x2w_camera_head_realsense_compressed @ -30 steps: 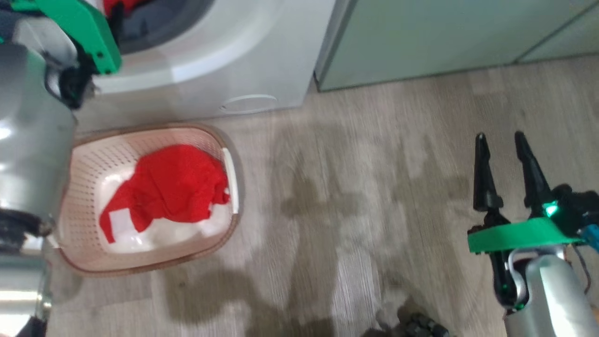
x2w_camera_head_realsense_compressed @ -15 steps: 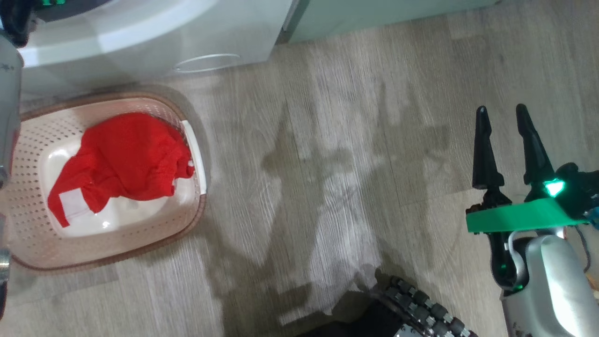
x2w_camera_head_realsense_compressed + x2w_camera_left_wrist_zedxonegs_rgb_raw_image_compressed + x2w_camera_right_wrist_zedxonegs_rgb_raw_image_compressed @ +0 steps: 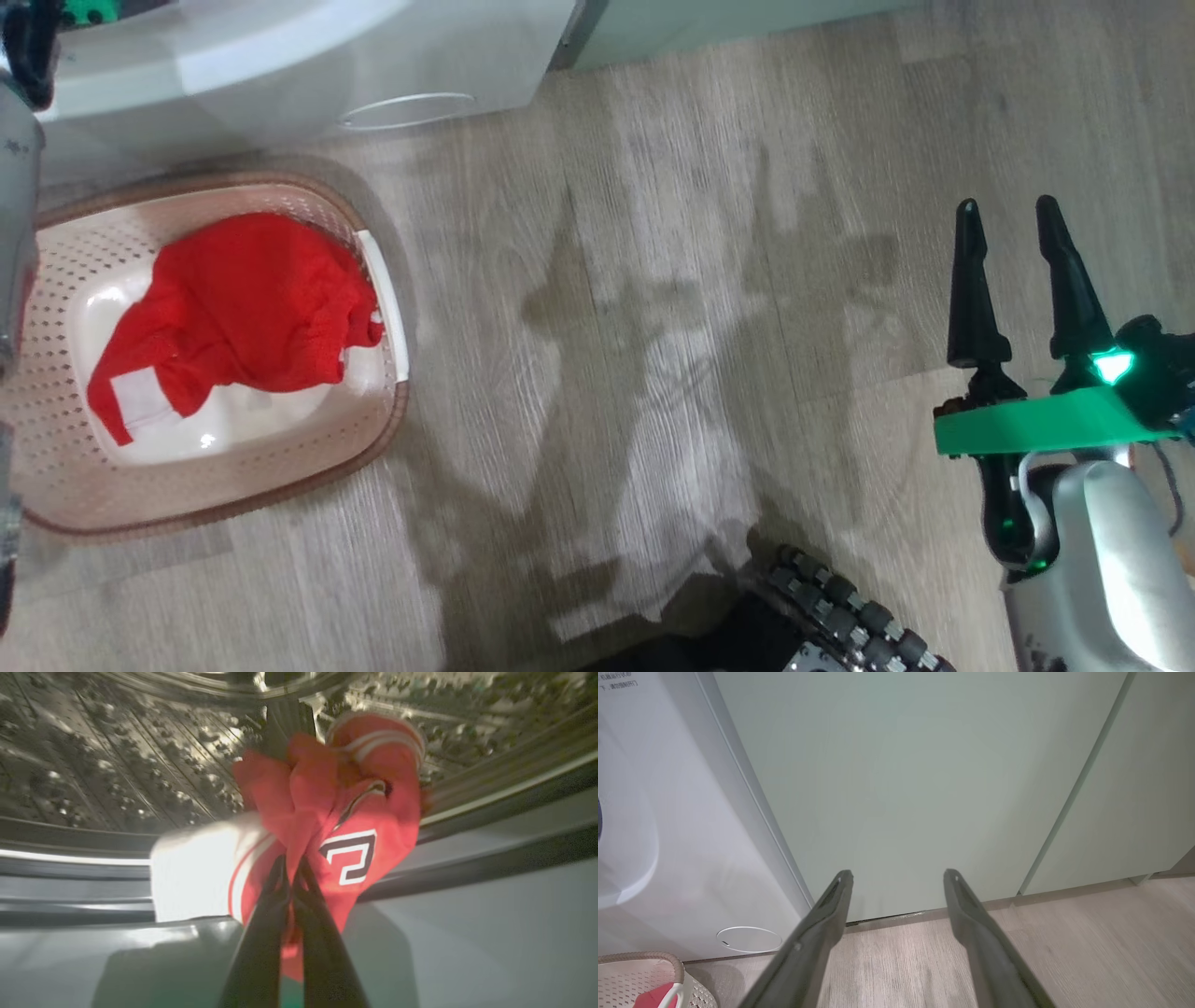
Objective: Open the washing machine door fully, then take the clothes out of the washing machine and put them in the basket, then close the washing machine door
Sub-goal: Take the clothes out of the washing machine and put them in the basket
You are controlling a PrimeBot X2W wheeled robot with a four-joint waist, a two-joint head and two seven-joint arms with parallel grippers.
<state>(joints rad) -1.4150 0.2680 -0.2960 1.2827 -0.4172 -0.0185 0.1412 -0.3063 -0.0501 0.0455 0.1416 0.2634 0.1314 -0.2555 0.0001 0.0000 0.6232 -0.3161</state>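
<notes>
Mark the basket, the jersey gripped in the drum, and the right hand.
basket (image 3: 385, 308), head view, white side handle.
gripped jersey (image 3: 348, 856), left wrist view, printed number.
right hand (image 3: 1006, 203), head view, midway between fingertips.

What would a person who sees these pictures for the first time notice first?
First, the bright red jersey lying in the basket at the left of the head view. Next, in the left wrist view, the left gripper is shut on a second jersey with a printed number, in front of the steel drum. The right gripper hangs open over the floor.
</notes>
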